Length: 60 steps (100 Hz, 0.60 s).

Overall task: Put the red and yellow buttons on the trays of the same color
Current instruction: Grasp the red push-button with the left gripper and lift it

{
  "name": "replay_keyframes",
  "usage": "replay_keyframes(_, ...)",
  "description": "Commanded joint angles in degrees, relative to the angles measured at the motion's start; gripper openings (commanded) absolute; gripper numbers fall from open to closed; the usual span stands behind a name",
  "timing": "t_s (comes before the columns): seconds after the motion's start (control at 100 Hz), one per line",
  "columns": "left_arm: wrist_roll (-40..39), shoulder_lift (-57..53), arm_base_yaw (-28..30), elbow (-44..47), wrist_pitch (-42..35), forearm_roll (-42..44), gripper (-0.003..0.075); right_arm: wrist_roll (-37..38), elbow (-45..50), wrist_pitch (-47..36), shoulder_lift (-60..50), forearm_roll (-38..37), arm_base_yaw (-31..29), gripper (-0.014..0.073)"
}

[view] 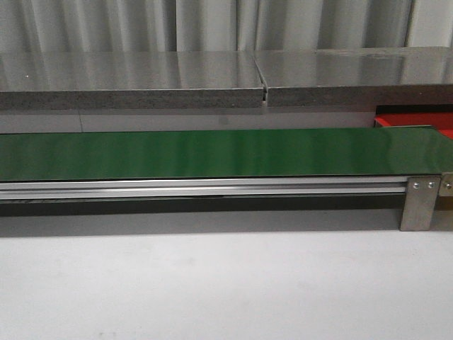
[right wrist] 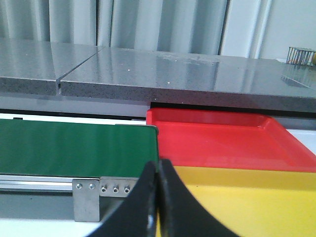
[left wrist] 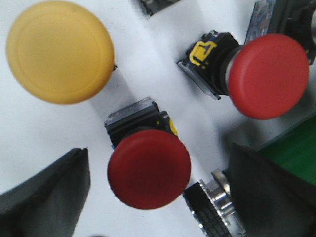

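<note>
- The left claw (left wrist: 158,197) stands open: its two dark fingers (left wrist: 44,197) sit wide apart at the edges of the left wrist view, both cut off by the frame, with nothing gripped between them.
- Directly between those fingers sits a red button (left wrist: 149,169), its domed cap facing the camera and hiding most of its black body; it touches neither finger.
- A second red button (left wrist: 268,75) lies tilted farther off, its black body with a yellow mark showing beside the cap.
- A yellow button (left wrist: 59,51) lies apart from both red ones; its cap covers everything beneath it.
- A ribbed metal part (left wrist: 213,207) shows just beside one finger, half hidden, and I cannot tell what it belongs to.
- All three buttons rest on the white table (left wrist: 34,133).
- The right claw (right wrist: 158,197) is closed, its dark fingers pressed together with nothing seen between them; their lower ends run out of the frame.
- Just past it lies a yellow tray (right wrist: 237,197), only partly in view, and beyond that a red tray (right wrist: 222,140), the two edge to edge.
- The green belt (view: 212,152) runs beside the trays; in the front view it is bare, and only a corner of the red tray (view: 417,120) peeks out behind its right end.
- Neither arm nor any button appears in the front view.
</note>
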Motion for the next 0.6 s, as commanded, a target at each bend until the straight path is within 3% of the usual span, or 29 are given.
replay_keyframes(0.0,-0.5,-2.6,0.1,-1.7,-0.7,-0.7,0.043,0.0,-0.6,-4.5,-0.9,-0.8,-0.1,-0.0066)
replay_keyframes(0.3,-0.5,-2.6,0.1,-1.7,-0.7,-0.7,0.0222,0.0,-0.6,-4.5,-0.9,-0.8,-0.1,-0.0066)
replay_keyframes(0.59,-0.5,-5.7,0.1,-1.7,2.5,-0.2,0.0204,0.0,-0.6,-4.5,-0.9,-0.8,-0.1,-0.0066)
